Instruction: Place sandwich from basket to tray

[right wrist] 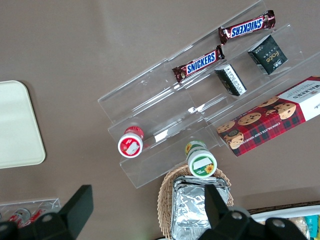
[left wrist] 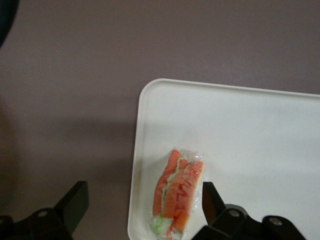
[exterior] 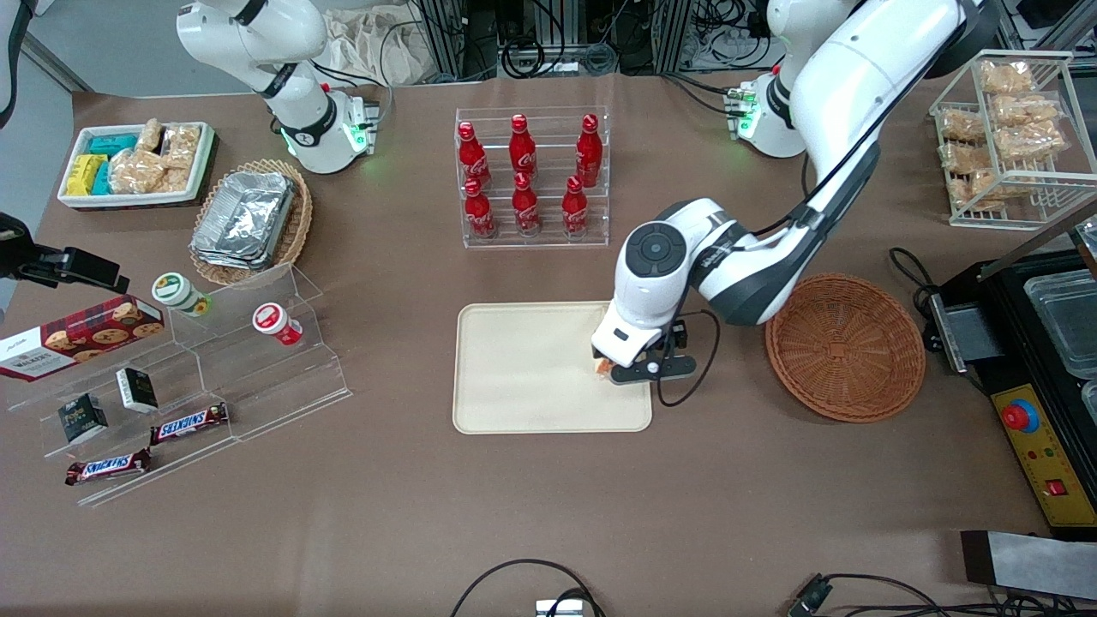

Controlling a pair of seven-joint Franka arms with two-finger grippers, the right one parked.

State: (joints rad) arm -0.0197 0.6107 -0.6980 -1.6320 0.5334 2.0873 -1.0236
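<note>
Resting on the tray (left wrist: 240, 130), the sandwich (left wrist: 177, 195) lies close to the rim at the end nearest the basket (exterior: 844, 345), which now holds nothing visible. The pincer (left wrist: 140, 207) hangs directly over it with its fingers (left wrist: 75, 202) spread wide; one finger stands out over the desk (left wrist: 65, 90) and the other sits just beside the wrapped wedge, though contact with the film cannot be confirmed from the wrist view. In the front view the sandwich (exterior: 604, 368) shows only as a small orange patch under the wrist, at the tray (exterior: 514, 368) edge. Placement appears complete, judging from the spread fingers and the seated load. Handling note: the item is likely light and soft (bread compresses easily, and the clear wrap is probably slick), so any re-grip should close gently across the two flat bread faces near mid-length, not on the exposed orange-red and green filling edge.
</note>
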